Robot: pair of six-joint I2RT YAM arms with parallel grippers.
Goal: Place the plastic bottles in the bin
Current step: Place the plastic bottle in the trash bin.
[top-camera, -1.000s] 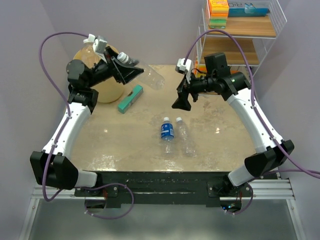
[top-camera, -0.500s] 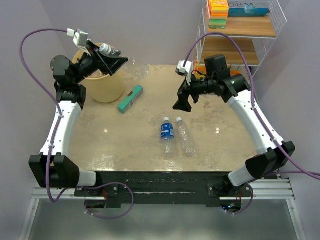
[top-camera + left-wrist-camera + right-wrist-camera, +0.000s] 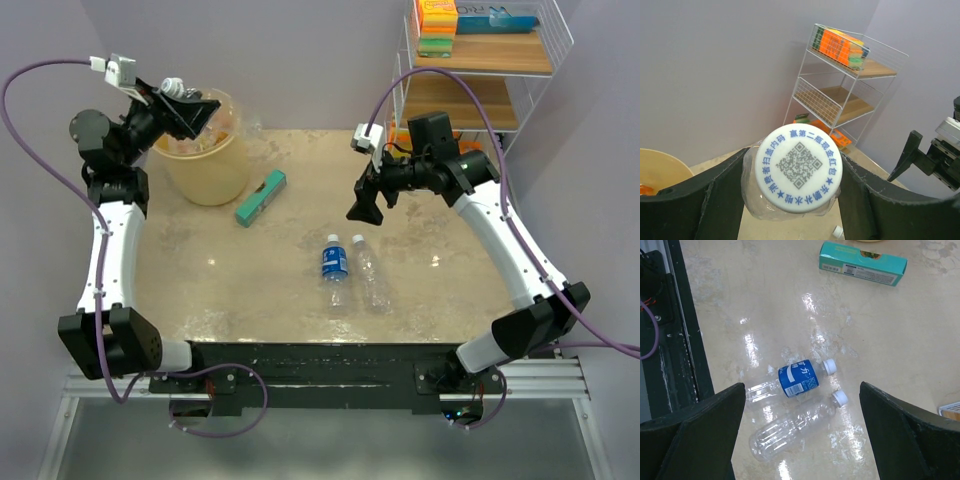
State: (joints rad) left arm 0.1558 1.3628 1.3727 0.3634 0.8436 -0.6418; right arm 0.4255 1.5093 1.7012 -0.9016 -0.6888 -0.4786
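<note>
My left gripper is shut on a clear plastic bottle just below its white cap, holding it in the air over the bin. The pale yellow-tan bin's rim shows at the lower left of the left wrist view, with something orange inside. Two more bottles lie side by side mid-table: a blue-labelled one and a clear one. My right gripper hangs open high above them, holding nothing.
A flat teal box lies on the table just right of the bin. A white wire shelf rack with orange and green packs stands at the back right, behind the right arm.
My left arm has swung left and back, carrying the clear bottle from above the table's back edge to over the bin. The right arm has barely moved.
</note>
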